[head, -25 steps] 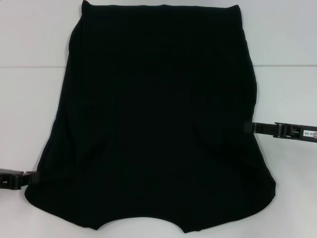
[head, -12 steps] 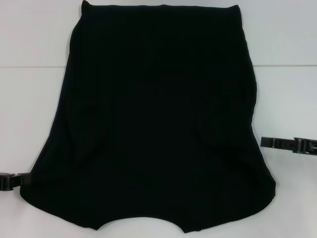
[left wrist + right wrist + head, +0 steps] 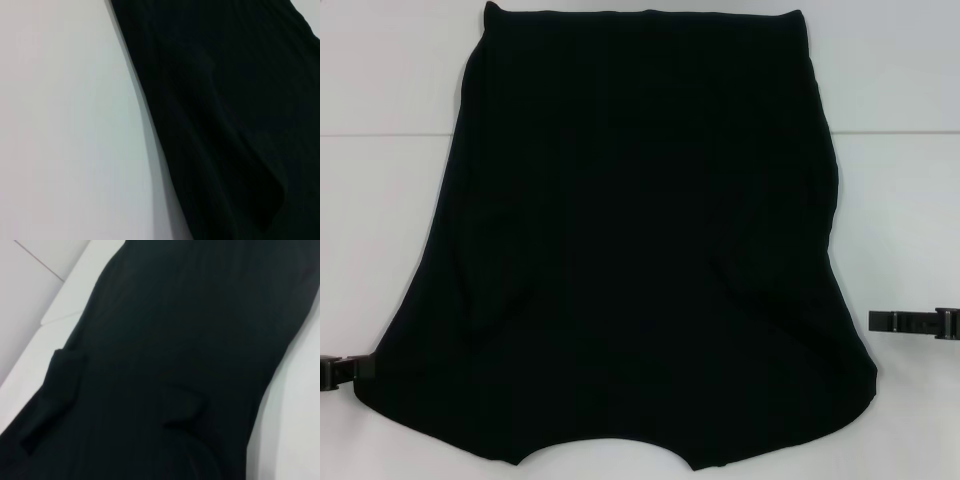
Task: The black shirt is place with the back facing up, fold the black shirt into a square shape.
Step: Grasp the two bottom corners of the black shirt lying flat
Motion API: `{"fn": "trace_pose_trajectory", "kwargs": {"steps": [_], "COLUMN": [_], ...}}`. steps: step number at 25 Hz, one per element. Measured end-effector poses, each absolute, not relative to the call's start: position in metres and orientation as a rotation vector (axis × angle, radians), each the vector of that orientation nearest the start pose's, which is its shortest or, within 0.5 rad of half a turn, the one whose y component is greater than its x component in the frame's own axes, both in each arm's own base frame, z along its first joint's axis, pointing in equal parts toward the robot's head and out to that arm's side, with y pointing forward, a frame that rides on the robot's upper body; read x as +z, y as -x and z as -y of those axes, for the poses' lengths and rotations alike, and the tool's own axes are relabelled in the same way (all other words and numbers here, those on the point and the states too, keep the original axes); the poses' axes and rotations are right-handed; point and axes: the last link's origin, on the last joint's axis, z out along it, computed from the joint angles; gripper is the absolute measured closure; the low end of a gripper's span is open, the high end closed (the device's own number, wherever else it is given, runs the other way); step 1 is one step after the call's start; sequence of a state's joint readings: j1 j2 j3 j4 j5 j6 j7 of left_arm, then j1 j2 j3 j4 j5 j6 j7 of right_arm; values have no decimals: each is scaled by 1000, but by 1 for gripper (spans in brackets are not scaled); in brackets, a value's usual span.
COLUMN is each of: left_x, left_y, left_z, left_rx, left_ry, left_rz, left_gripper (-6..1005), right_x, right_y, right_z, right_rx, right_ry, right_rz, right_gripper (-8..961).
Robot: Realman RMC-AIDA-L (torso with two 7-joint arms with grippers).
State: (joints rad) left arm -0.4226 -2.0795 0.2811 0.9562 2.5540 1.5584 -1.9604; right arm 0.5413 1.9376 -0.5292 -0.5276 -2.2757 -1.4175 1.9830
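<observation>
Black shirt (image 3: 630, 240) lies flat, print hidden, on white tabletop (image 3: 390, 200) w/ left gripper (image 3: 345, 371) touching its near-left edge & right gripper (image 3: 910, 322) just off its right edge; left's jaws closed, can't tell state of right's.

Head view: high, looking forward and down on the whole black shirt (image 3: 640, 240) spread over the white table (image 3: 380, 200), both grippers at the frame edges. Left wrist view: close, low, along the shirt's edge against bare table (image 3: 65, 125). Right wrist view: close, oblique, across the shirt's folded-in cloth; all three share the shirt.
</observation>
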Motion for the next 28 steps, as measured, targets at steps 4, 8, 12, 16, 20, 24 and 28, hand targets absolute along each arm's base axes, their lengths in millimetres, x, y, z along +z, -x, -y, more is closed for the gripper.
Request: {"fn": "trace_pose_trajectory", "kwargs": {"steps": [4,8,12,16,20,24,28], "left_x": [77,77,77,77,77,77,77], "left_y": [370,370,370,370,370,369,369], "left_z": [-283,-283,-284,-284,-284,-285,-286], "left_rx": [-264,-254,-253,-252,-250,-248,-247], "left_ry": [2166,2167,2170,2171,2172,2172,2174], "left_rz": [1511,1512,1510,1508,1506,1504,1501], "left_gripper": [973,973,973,973,972,972,972], "right_x": [33,24,14,12,12,12,12], "right_y": [-335,-332,-331,-330,-331,-332,-332], "right_z": [-333,-333,-335,-334,-334,-333,-331], "right_rx": [415,385,357,349,349,348,353], "right_ry": [2345,2371,2385,2389,2387,2381,2387], "right_rz": [-1572,-1578,-1594,-1598,-1602,-1611,-1619], "right_gripper": [374,375,376,377,378,378,379]}}
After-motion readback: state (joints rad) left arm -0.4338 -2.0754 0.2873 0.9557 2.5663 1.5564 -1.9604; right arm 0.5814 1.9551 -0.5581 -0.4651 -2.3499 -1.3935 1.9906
